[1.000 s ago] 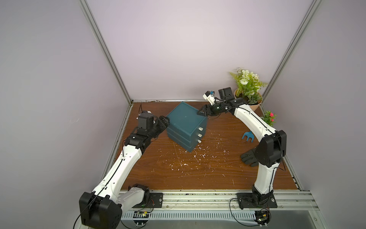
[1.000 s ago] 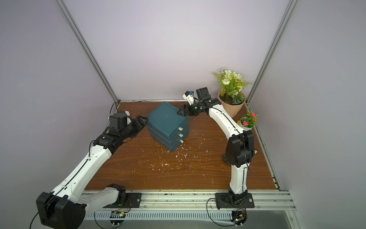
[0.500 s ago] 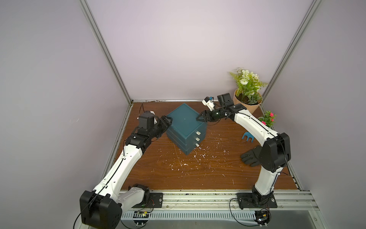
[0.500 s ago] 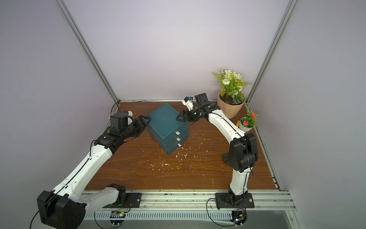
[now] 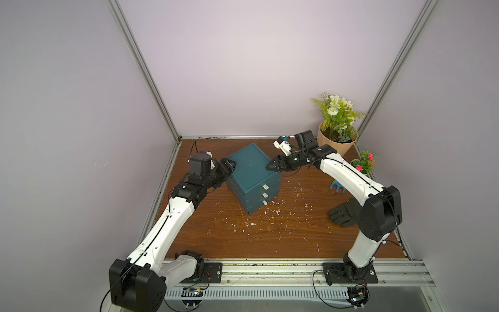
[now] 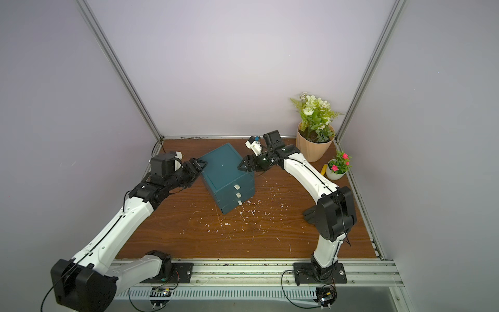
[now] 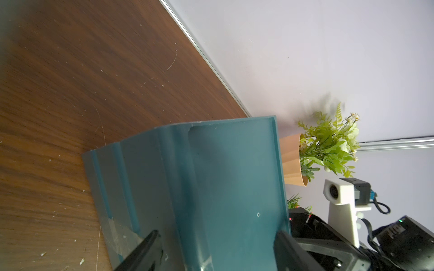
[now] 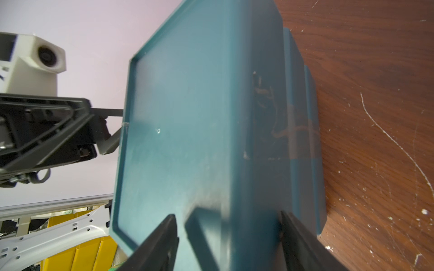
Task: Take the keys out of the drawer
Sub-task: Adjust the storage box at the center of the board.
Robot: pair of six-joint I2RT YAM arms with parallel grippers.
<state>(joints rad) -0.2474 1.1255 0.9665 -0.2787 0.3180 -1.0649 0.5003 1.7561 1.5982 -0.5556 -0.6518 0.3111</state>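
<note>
My top views look steeply down from six o'clock, sharing the whole table (image 5: 270, 237). Both wrist cameras sit close against the teal drawer unit (image 7: 223, 187), facing in from nine and three o'clock.

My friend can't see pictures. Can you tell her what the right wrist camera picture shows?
A dark teal drawer box fills the picture up close, with the right arm's two black fingers spread around its near corner. The left gripper sits at its far edge, and scratched brown table lies beside it.
</note>
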